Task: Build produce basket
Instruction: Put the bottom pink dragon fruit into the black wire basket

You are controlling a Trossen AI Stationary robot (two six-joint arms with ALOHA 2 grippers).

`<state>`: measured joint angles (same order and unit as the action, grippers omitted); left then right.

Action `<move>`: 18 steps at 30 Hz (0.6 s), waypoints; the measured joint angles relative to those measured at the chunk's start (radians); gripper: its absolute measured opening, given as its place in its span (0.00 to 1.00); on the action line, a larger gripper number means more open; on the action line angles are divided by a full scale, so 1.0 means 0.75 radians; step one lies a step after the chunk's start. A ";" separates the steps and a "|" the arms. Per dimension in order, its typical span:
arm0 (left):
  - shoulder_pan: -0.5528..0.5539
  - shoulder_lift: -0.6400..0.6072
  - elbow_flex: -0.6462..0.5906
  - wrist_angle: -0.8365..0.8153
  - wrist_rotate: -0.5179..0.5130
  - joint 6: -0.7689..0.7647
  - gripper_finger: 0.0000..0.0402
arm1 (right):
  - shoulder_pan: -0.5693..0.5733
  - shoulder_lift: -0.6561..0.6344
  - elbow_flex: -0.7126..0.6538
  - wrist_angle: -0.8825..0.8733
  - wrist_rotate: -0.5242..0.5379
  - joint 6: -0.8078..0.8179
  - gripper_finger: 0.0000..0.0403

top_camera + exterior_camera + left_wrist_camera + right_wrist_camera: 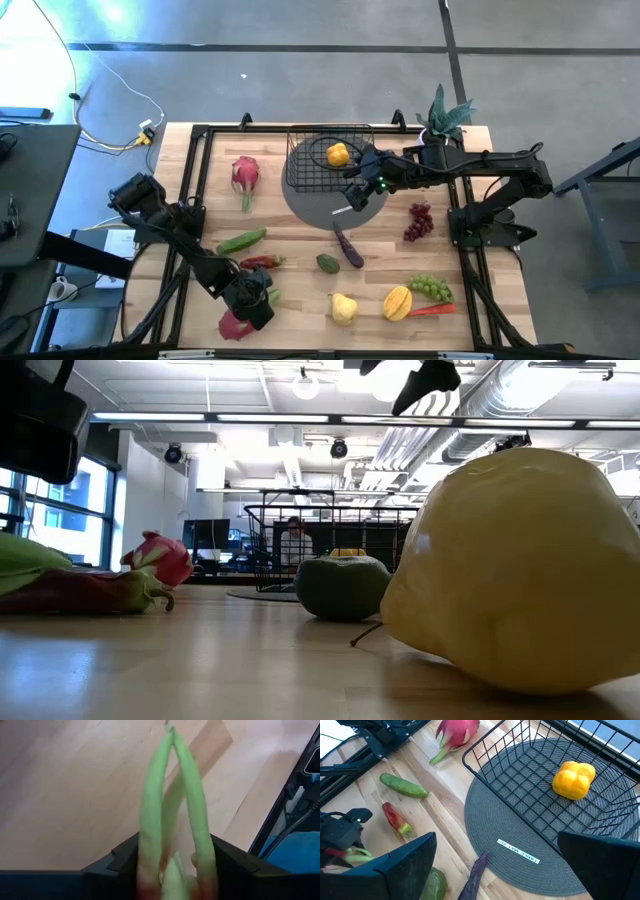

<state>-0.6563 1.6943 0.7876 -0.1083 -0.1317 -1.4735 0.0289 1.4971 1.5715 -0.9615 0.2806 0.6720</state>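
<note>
The black wire basket (pixel 330 158) sits on the round grey mat (pixel 322 208) and holds a yellow pepper (pixel 338 153), also seen in the right wrist view (pixel 574 779). My right gripper (pixel 355 192) hovers open over the mat's edge beside the basket's near wall (pixel 485 780). My left gripper (pixel 255 298) is at the table's near left, shut on a pink dragon fruit (pixel 236 325). A second dragon fruit (pixel 245 172), a cucumber (pixel 241 241), a chilli (pixel 262 262) and an eggplant (pixel 347 243) lie loose on the table. My left gripper pinches the dragon fruit between its two fingers (pixel 125 857), at the end where the long green leaf tips (pixel 152 795) grow. The tips stick out forward past the fingers. The fruit's pink body (pixel 232 326) shows beside the gripper; whether it rests on the table I cannot tell.
Red grapes (pixel 419 220), green grapes (pixel 430 288), a carrot (pixel 432 310), an orange-yellow fruit (pixel 397 302), a yellow fruit (pixel 343 307) and a small green piece (pixel 328 263) lie on the near right half. A potted plant (pixel 445 118) stands at the far right corner.
</note>
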 joint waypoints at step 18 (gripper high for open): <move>0.038 -0.072 -0.001 0.053 0.026 0.109 0.06 | 0.000 0.000 0.000 0.000 0.000 0.003 0.99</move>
<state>-0.6281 1.6403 0.7868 -0.0686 -0.1126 -1.3919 0.0288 1.4971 1.5715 -0.9611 0.2806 0.6739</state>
